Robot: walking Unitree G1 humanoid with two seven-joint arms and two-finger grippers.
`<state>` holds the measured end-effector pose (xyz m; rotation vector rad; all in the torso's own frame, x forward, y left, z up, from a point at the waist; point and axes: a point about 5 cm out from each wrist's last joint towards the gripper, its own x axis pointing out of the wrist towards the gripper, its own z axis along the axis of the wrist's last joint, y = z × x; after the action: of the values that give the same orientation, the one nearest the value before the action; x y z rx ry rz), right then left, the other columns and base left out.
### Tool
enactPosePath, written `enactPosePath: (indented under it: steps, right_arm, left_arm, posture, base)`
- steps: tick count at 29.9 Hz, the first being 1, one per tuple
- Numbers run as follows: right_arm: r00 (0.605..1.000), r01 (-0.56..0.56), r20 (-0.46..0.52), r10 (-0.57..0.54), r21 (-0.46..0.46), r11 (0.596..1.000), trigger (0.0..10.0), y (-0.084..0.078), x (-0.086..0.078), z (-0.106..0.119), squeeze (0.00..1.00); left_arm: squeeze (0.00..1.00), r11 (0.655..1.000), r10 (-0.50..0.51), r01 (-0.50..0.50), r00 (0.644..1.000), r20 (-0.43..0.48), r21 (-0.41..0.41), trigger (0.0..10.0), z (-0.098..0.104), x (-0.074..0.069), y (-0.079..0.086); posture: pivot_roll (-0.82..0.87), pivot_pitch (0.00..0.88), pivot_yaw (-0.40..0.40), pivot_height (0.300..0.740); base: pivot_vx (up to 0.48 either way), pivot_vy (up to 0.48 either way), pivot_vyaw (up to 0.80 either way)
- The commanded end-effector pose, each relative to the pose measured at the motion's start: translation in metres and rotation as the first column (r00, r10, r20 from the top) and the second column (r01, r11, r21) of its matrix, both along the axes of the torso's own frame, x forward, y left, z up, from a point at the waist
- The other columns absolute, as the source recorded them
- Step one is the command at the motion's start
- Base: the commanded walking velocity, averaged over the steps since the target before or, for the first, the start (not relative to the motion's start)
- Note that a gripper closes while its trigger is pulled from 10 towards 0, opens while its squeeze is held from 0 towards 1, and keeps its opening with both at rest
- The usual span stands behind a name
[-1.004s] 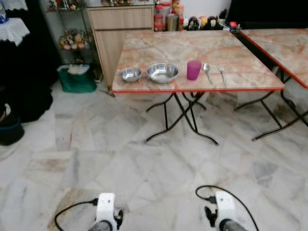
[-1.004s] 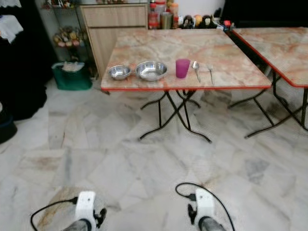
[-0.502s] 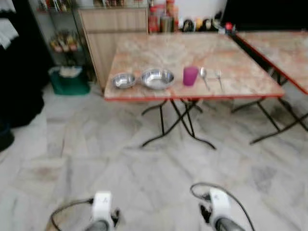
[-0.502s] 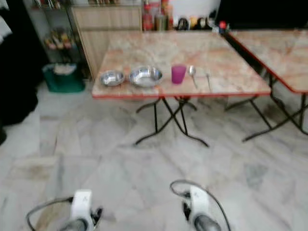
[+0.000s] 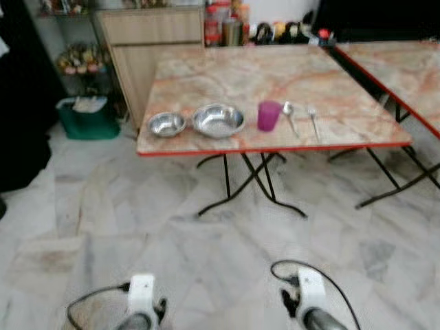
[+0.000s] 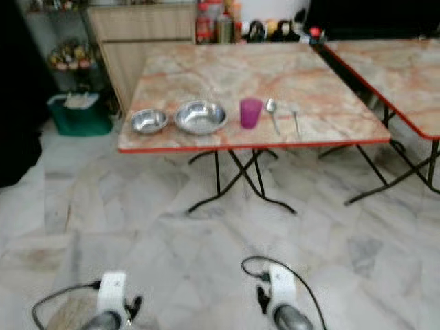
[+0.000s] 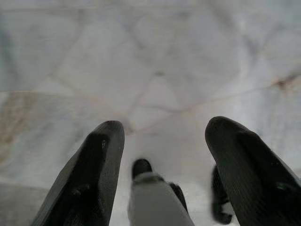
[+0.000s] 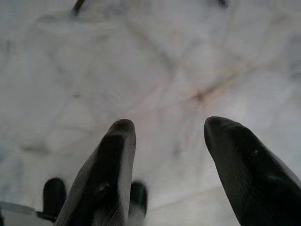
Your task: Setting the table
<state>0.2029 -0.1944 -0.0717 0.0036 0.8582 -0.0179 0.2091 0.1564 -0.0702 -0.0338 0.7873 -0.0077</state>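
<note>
Home dining area: marble-tile floor [image 5: 103,227], folding table [image 5: 227,75], wooden cabinet [image 5: 148,34], jars [image 5: 223,29] behind.

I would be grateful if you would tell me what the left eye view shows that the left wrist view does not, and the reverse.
The left eye view gives the table ahead, with a small steel bowl, a larger steel bowl, a purple cup, a spoon and a fork in a row near its front edge. The left wrist view gives the left gripper up close, its black fingers apart and holding nothing. Both take in the pale marble floor.
</note>
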Motion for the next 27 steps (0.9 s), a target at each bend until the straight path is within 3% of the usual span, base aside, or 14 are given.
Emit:
enactPosePath:
  steps: [1, 27]
  right_arm:
    - [1.0, -0.013, 0.011, 0.013, 0.016, 1.0, 10.0, 0.0112, 0.0062, 0.0018, 0.0]
    - [1.0, 0.001, 0.016, -0.001, 0.016, 1.0, 10.0, 0.0112, 0.0058, 0.0017, 0.0]
  left_arm:
    - [0.0, 0.999, 0.026, -0.026, 1.0, -0.01, 0.028, 10.0, -0.0006, -0.0022, 0.0141]
    - [0.0, 0.999, 0.028, -0.028, 1.0, -0.011, 0.029, 10.0, -0.0009, -0.003, 0.015]
  posture:
    - [0.07, 0.066, -0.041, 0.74]
    - [0.07, 0.071, -0.037, 0.74]
  base:
    - [0.337, 0.0, 0.0]
    - [0.334, 0.0, 0.0]
